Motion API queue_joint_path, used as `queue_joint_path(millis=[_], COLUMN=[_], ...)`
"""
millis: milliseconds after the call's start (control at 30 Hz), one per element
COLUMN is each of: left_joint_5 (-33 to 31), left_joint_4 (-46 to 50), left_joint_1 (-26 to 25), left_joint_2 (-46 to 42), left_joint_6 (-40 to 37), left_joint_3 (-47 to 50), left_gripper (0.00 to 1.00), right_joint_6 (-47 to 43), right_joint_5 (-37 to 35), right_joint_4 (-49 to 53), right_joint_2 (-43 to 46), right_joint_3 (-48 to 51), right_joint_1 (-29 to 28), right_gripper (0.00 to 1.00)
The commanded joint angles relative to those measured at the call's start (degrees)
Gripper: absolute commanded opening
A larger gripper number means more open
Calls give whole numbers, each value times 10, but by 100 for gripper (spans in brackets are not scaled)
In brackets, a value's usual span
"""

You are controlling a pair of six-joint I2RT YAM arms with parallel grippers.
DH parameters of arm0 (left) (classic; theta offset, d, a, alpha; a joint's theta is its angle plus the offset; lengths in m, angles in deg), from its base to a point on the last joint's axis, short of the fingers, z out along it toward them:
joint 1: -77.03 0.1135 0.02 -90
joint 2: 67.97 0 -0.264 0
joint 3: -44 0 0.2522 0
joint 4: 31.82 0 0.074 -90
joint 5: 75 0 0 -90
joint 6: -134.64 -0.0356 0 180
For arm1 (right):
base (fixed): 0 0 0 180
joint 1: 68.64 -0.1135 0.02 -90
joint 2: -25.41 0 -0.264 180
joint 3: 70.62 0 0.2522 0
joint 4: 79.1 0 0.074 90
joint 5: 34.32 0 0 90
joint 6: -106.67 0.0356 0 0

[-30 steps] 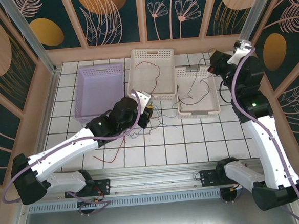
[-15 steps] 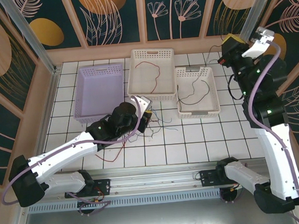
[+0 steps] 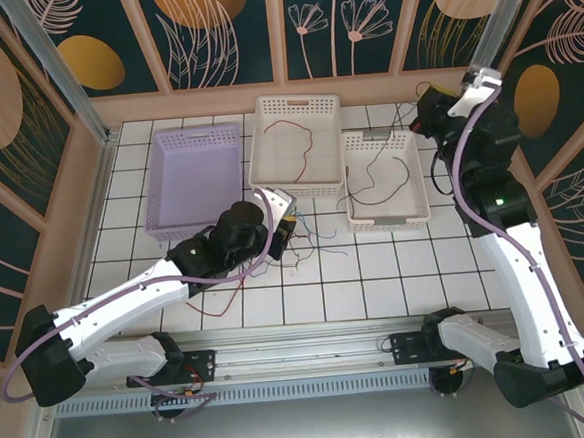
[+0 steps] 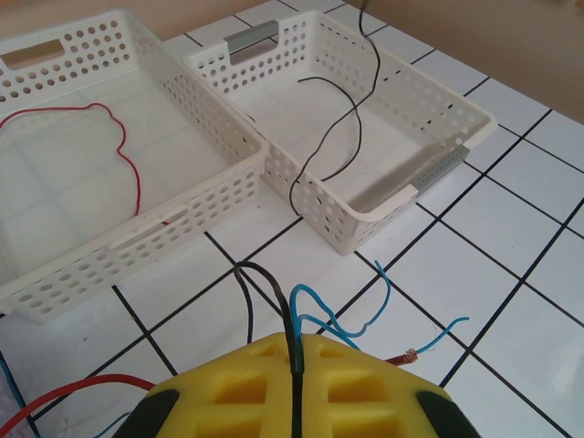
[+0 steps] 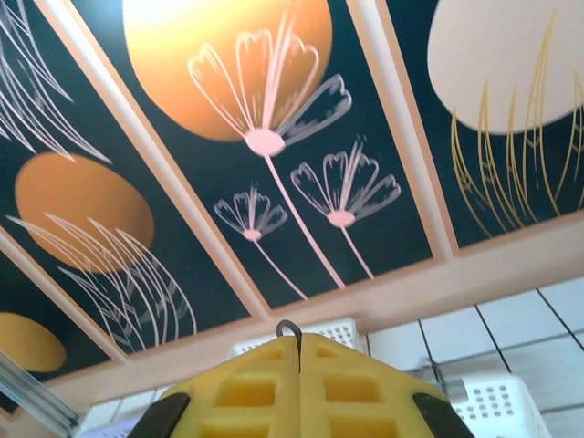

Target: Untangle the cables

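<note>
The tiled table carries three baskets along its far edge. The left arm reaches from the near left corner to the table's middle. The right arm stands raised over the far right corner.

The lilac basket sits far left, the middle basket beside it at the far edge's centre, and the right basket just beside that one.

The left gripper is well above the tiles, just in front of the middle basket. Its yellow pads are pressed together on a dark cable that runs up between them.

The right gripper is held high beyond the right basket, tilted up toward the wall. Its pads are closed, with a loop of black cable pinched in the seam. From there the black cable hangs down into the right basket.

A red cable lies curled in the middle basket. A blue cable and another red one lie tangled on the tiles around the left gripper.
</note>
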Motion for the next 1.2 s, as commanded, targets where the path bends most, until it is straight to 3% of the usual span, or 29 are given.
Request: queue_joint_path(millis=[0,333,800,1167], left_joint_5=[9,13,13,18], left_joint_4=[-18,-17,-16,-14], left_joint_1=[3,4,3,4], left_joint_2=[-13,-13,-18,-17], left_joint_6=[-11,-13,-17,-19], left_joint_3=[7,9,12,12], left_gripper=[0,0,0,0], right_joint_6=[-6,-8,-22,-29], right_joint_5=[5,12,-7,-16], right_joint_4=[-2,22,-20,-29], right_joint_2=[4,11,24,10], right_joint_3=[-65,-137,4,47], right_joint_1=[-6,-6,-6,-6], right_gripper=[0,0,0,0])
